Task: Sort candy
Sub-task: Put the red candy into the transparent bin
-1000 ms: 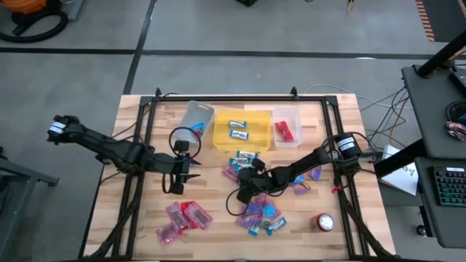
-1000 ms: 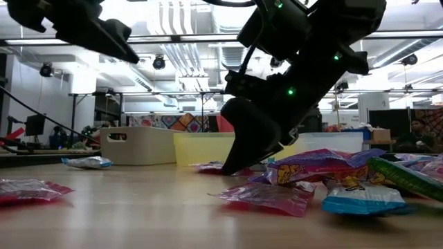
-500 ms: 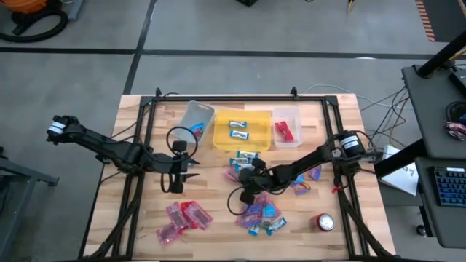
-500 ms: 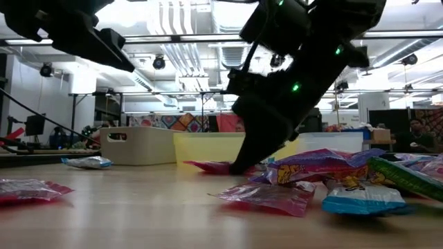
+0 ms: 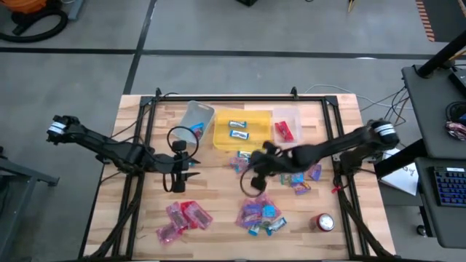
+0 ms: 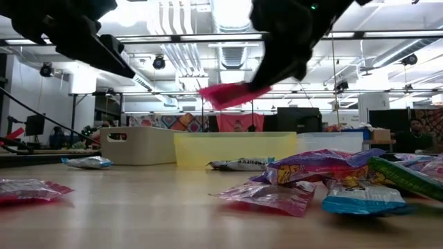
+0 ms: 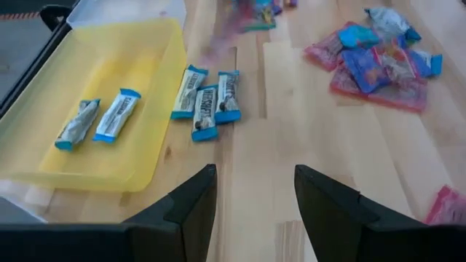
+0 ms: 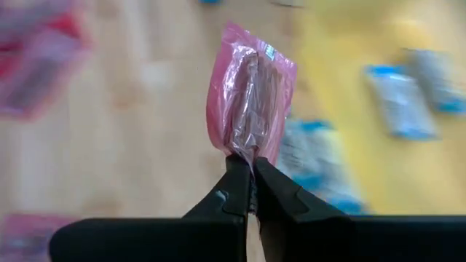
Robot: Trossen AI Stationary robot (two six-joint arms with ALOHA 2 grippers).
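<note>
Right wrist view says it all: our right gripper point(image 8: 247, 191) just snapped shut on a pink candy point(image 8: 251, 102) and lifted it off the pile, so binning comes next. Left gripper point(image 7: 251, 191) hangs open.

Grey concrete floor point(image 5: 218, 73) surrounds the wooden table point(image 5: 218, 218) on all sides, with a dark seam line point(image 5: 218, 52) running across at 12 o'clock. At 3 o'clock stands a dark desk point(image 5: 437, 102) carrying a keyboard point(image 5: 450, 185). An orange item with black hose point(image 5: 33, 18) lies at 10 o'clock. The low view shows an open workshop: white ceiling ducts point(image 6: 187, 21), bright overhead lighting, a round fixture point(image 6: 158, 62), and a patterned hanging point(image 6: 187, 122) on the far wall.
</note>
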